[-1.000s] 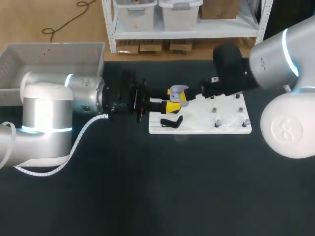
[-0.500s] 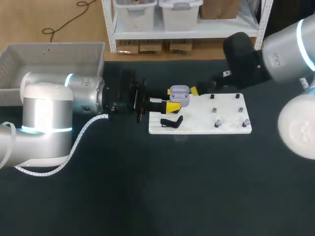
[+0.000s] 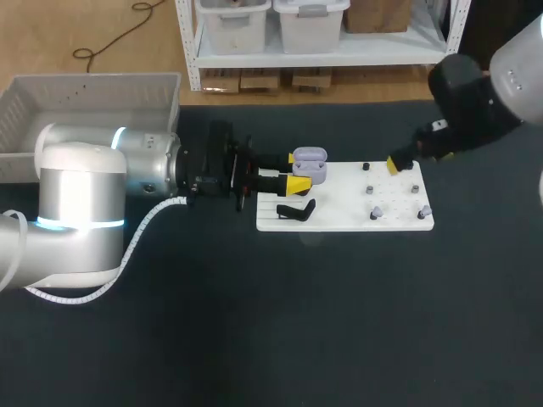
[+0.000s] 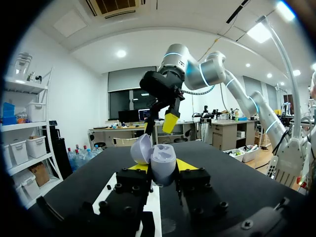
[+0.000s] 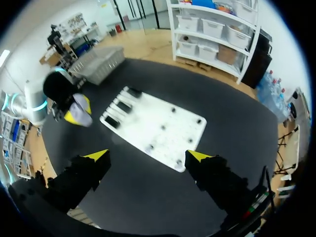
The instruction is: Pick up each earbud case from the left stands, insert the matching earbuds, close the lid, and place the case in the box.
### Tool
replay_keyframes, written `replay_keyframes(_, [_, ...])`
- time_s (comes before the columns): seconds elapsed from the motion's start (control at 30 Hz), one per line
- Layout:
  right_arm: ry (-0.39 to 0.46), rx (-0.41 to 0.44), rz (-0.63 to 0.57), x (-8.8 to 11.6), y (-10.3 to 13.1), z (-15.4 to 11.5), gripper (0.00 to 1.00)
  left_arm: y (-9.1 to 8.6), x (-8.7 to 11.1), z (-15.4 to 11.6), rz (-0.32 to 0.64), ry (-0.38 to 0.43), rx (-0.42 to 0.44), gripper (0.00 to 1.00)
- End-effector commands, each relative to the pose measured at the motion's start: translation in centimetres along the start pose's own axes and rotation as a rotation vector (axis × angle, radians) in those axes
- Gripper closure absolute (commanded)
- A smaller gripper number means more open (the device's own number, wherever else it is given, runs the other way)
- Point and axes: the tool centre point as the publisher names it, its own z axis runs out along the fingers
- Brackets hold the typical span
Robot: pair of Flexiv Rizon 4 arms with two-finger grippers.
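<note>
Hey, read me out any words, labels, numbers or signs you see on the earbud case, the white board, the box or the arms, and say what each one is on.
There is no text to read here.
The earbud case is plain, with no print on it.
The white board, the box, the left arm and the right arm show no words, numbers or signs.

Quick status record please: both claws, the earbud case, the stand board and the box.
left claw: shut on the lavender plastic earbud case, held above the left end of the white flat stand board
case lid: open
right claw: open, empty, above the board's far right part
grey plastic box: far left of the table; no case seen in its visible part
</note>
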Motion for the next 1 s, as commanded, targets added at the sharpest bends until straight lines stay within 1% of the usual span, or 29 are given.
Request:
replay_keyframes(0.03, [0.046, 0.175, -0.002, 1.6, -0.5, -0.5, 0.0, 0.0, 0.1, 0.0, 0.001, -0.001, -0.002, 1.0])
replay_keyframes(0.2, [0.142, 0.215, -0.027, 3.6, -1.3, 0.6, 0.01, 0.0, 0.1, 0.0, 0.001, -0.001, -0.002, 1.0])
replay_keyframes(0.23, [0.157, 0.218, -0.036, 4.0, -1.4, 0.8, 0.07, 0.0, 0.1, 0.0, 0.001, -0.001, -0.002, 1.0])
replay_keyframes(0.27, [0.176, 0.229, -0.051, 4.4, -1.5, 1.0, 0.16, 0.0, 0.1, 0.0, 0.001, -0.001, -0.002, 1.0])
replay_keyframes(0.3, [0.186, 0.234, -0.059, 4.5, -1.6, 1.1, 0.18, 0.0, 0.1, 0.0, 0.001, -0.001, -0.002, 1.0])
replay_keyframes(0.33, [0.2, 0.234, -0.07, 4.8, -1.7, 1.4, 0.2, 0.0, 0.1, 0.0, 0.001, -0.001, -0.002, 1.0])
replay_keyframes(0.37, [0.209, 0.233, -0.08, 5.0, -1.8, 1.5, 0.17, 0.0, 0.1, 0.0, 0.001, -0.001, -0.002, 1.0])
replay_keyframes(0.4, [0.216, 0.231, -0.087, 5.1, -1.8, 1.6, 0.17, 0.0, 0.1, 0.0, 0.001, -0.001, -0.002, 1.0])
replay_keyframes(0.43, [0.228, 0.232, -0.099, 5.3, -1.9, 1.9, 0.2, 0.0, 0.1, 0.0, 0.001, -0.001, -0.002, 1.0])
replay_keyframes(0.6, [0.258, 0.228, -0.133, 5.8, -2.3, 2.6, 0.25, 0.0, 0.1, 0.0, 0.001, -0.001, -0.002, 1.0])
replay_keyframes(0.63, [0.261, 0.227, -0.136, 5.8, -2.5, 2.8, 0.3, 0.0, 0.1, 0.0, 0.001, -0.001, -0.002, 1.0])
replay_keyframes(0.7, [0.271, 0.228, -0.142, 5.9, -2.8, 3.2, 0.36, 0.0, 0.1, 0.0, 0.001, -0.001, -0.002, 1.0])
replay_keyframes(0.8, [0.282, 0.234, -0.149, 5.8, -3.3, 3.8, 0.43, 0.0, 0.1, 0.0, 0.001, -0.001, -0.002, 1.0])
replay_keyframes(0.83, [0.283, 0.234, -0.149, 5.7, -3.4, 4.0, 0.48, 0.0, 0.1, 0.0, 0.001, -0.001, -0.002, 1.0])
replay_keyframes(0.87, [0.288, 0.234, -0.149, 5.7, -3.6, 4.3, 0.51, 0.0, 0.1, 0.0, 0.001, -0.001, -0.002, 1.0])
replay_keyframes(0.97, [0.298, 0.237, -0.148, 5.6, -4.0, 4.9, 0.5, 0.0, 0.1, 0.0, 0.001, -0.001, -0.002, 1.0])
replay_keyframes(1.0, [0.305, 0.24, -0.15, 5.6, -4.1, 5.2, 0.45, 0.0, 0.1, 0.0, 0.001, -0.001, -0.002, 1.0])
